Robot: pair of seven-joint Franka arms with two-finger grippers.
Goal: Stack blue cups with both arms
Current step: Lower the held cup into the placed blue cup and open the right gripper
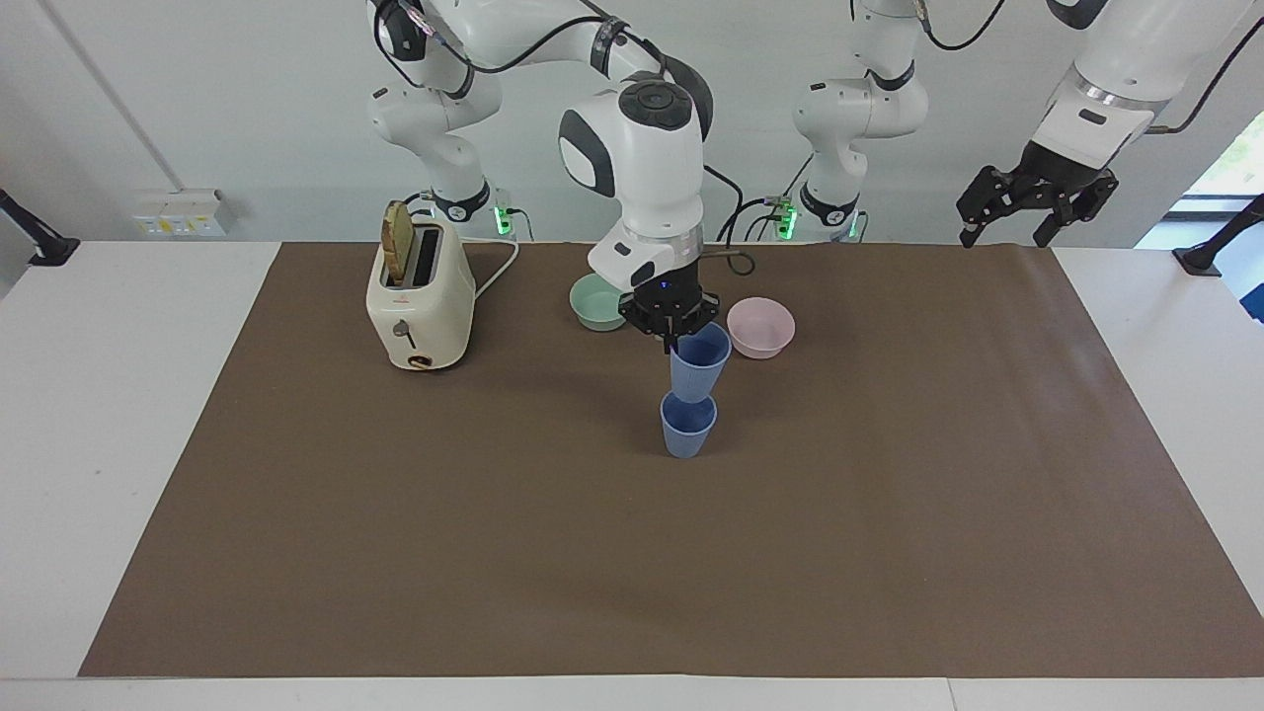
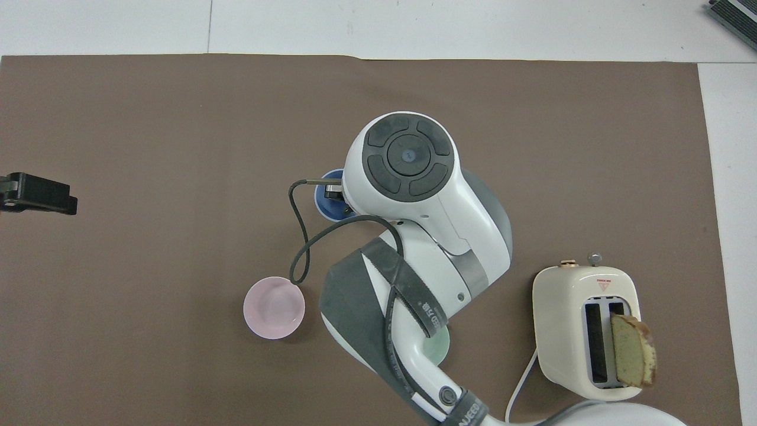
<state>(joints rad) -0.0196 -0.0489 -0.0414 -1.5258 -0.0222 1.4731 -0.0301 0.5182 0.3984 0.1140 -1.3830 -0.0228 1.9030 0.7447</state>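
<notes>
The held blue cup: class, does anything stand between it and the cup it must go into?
Nothing visible does. The right pincer holds the held blue cup directly over the standing blue cup, whose mouth looks unobstructed.

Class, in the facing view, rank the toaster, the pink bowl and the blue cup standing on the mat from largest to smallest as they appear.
1. Toaster, clearly the largest.
2. Pink bowl and standing blue cup: too alike to rank; the bowl looks wider, the cup taller, and the cup is nearer the camera.
</notes>
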